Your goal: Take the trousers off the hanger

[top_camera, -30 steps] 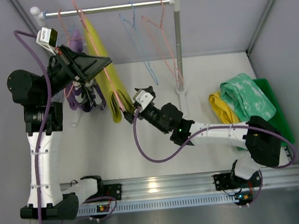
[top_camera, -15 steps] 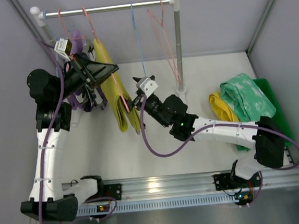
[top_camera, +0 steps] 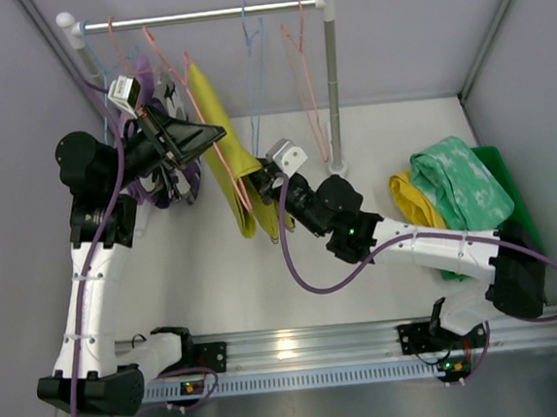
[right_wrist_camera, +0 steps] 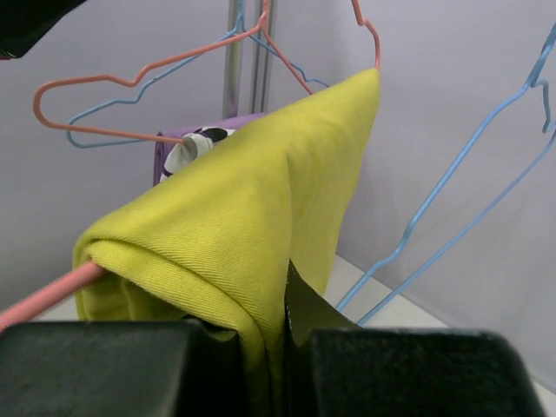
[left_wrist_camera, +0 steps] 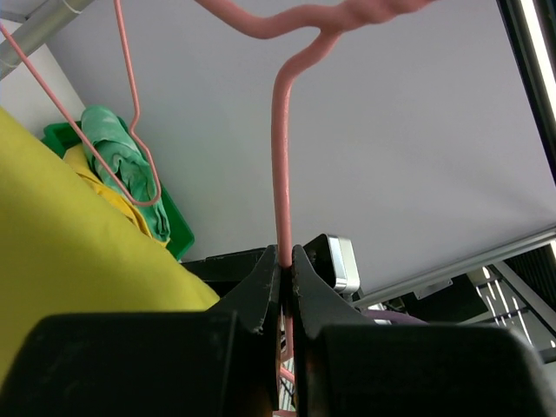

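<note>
I take the clothes rail (top_camera: 198, 15) as my reference. Below its left half, my left gripper (left_wrist_camera: 286, 265) has its fingers pressed together on one shoulder wire of the pink hanger (left_wrist_camera: 281, 156), below where it branches from the twist of the hook. The wire runs up between the two black tips. I cannot tell whether the hook rests on the rail.

The olive-yellow trousers (right_wrist_camera: 252, 217) are folded double over that hanger's bar. They hang below the rail and slant out from it towards the arm bases. My right gripper (right_wrist_camera: 285, 334) pinches the lower fold of this cloth. In its wrist view the fabric runs down between the fingers, and the pink bar pokes out of the fold at the left.

The mint green trousers (top_camera: 462, 183) and the bright yellow trousers (top_camera: 413, 202) lie heaped together on the table (top_camera: 187, 275), out past the rail's right-hand post. The mint pair partly covers a green bin (top_camera: 511, 188).

Along the rail's right half, a blue hanger (top_camera: 251, 64) and a second pink hanger (top_camera: 308, 79) hang side by side. Under the rail's left end, beside the left gripper, hangs a lilac garment (top_camera: 140, 186), with a camouflage garment (right_wrist_camera: 187, 148) against it.
</note>
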`<state>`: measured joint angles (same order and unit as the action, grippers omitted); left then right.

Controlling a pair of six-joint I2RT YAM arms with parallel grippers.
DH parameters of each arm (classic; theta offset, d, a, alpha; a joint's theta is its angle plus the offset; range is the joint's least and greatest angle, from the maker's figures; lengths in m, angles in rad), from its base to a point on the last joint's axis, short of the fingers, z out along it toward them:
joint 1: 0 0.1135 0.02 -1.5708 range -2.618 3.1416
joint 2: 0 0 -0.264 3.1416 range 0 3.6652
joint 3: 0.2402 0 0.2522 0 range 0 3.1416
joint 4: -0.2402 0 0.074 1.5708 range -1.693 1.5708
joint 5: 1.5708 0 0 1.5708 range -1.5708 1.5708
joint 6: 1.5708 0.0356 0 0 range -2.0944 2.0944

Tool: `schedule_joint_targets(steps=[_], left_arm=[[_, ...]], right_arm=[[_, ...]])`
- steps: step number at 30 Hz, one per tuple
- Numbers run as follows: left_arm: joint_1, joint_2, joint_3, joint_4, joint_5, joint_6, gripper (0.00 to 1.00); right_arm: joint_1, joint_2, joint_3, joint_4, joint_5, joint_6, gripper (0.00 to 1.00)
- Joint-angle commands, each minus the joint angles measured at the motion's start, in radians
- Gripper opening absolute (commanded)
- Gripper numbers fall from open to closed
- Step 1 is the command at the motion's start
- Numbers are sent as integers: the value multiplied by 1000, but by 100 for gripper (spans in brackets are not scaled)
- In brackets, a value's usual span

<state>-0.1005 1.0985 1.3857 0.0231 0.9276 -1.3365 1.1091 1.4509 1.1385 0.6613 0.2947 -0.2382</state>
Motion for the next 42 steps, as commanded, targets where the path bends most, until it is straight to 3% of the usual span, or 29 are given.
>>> schedule_joint_targets(steps=[1,13,29,38,42], left_arm=[[1,-35,20,83,10,77,0],[-53,-88,-155,-109,-47,327,0],[-74,-109,-318,-268,-131,476,0],[-76,-88,-323,-275,-133,505,0],[-79,-74,-338,-232,-125,487,0]], right_arm=[[-23,-108,12,58,4,42,0],[-28,-264,207,-132,-77,312,0],[-72,-365,438,-226,-60,246,0],[-264,-509,474,-336,-31,223,0],[-473,-605,432,-377,-22,231,0]])
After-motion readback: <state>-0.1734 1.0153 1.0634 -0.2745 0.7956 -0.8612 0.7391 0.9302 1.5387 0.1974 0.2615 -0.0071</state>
